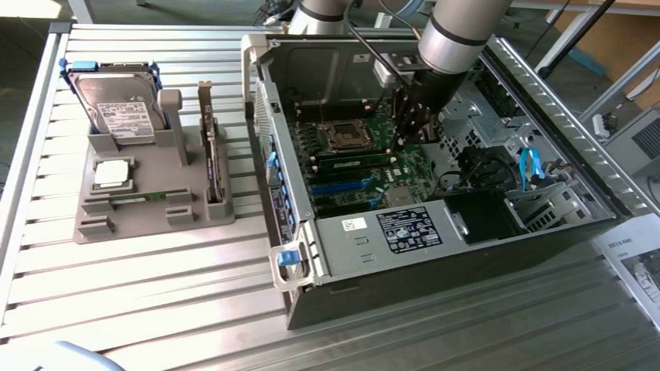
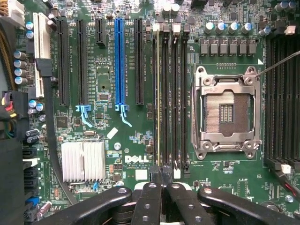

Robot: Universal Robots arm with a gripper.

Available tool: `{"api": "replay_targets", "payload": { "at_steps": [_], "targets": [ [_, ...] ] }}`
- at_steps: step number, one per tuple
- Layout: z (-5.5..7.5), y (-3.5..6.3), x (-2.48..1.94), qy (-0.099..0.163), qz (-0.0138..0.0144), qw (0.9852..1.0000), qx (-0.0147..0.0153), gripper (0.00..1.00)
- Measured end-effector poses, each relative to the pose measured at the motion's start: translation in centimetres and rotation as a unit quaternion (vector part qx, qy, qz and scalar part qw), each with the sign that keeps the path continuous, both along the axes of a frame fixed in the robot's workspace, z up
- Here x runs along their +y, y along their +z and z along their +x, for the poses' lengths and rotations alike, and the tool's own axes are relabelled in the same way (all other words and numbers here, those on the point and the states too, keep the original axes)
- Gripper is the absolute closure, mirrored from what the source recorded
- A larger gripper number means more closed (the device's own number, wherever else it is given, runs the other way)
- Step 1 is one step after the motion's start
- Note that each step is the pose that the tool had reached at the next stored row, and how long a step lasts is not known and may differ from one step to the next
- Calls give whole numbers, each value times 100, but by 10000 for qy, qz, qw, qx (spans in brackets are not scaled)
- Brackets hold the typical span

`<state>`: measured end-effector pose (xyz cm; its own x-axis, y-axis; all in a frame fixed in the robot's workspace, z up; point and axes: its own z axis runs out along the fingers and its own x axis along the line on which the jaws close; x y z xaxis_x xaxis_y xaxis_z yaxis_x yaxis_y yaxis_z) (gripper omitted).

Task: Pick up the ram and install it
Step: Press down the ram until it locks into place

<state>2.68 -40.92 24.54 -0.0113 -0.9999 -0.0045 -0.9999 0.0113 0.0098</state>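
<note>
In the exterior view the black two-fingered gripper (image 1: 412, 139) is sunk inside the open dark-grey computer case (image 1: 433, 270), its tips down at the green motherboard (image 1: 407, 166). Just beside them lies a row of black memory slots, where the ram (image 1: 356, 160), a thin green stick, appears to sit. Well apart from the gripper, outside the case, stands a grey plastic parts holder (image 1: 139, 212) carrying a silver hard drive with blue rails (image 1: 116, 104), something the wrist camera misses. In the wrist view the gripper (image 2: 161, 177) has its fingers pressed fully together, directly over the near end of the ram (image 2: 158, 103), which stands edge-up in its slot. The square metal processor socket (image 2: 227, 110) is to one side and a long blue expansion slot (image 2: 120, 61) to the other. Whether the tips nip the stick or merely bear on it, I cannot tell. The work looks to be at the seating stage, which calls for straight downward pressure and both end latches closing.
</note>
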Motion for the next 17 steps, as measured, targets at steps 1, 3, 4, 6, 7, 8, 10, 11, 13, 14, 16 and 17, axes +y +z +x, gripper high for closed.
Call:
{"api": "replay_targets", "payload": {
  "at_steps": [1, 3, 4, 6, 7, 8, 10, 11, 13, 14, 16, 17],
  "targets": [
    [0, -7, 0, 0, 1, 10000, 0, 90],
    [0, -22, 0, 0, 0, 10000, 0, 90],
    [0, -29, 0, 0, 1, 10000, 0, 90],
    [0, -40, 0, 0, 0, 10000, 0, 90],
    [0, -45, 0, 0, 0, 10000, 0, 90],
    [0, -48, 0, 0, 0, 10000, 0, 90],
    [0, -49, 0, 0, -1, 10000, 0, 90],
    [0, -49, 0, 0, 0, 10000, 0, 90],
    [0, -50, 0, 0, 0, 10000, 0, 90],
    [0, -53, 0, 0, 1, 10000, 0, 90],
    [0, -60, 0, 0, 1, 10000, 0, 90],
    [0, -64, 0, 0, 0, 10000, 0, 90]
  ]
}}
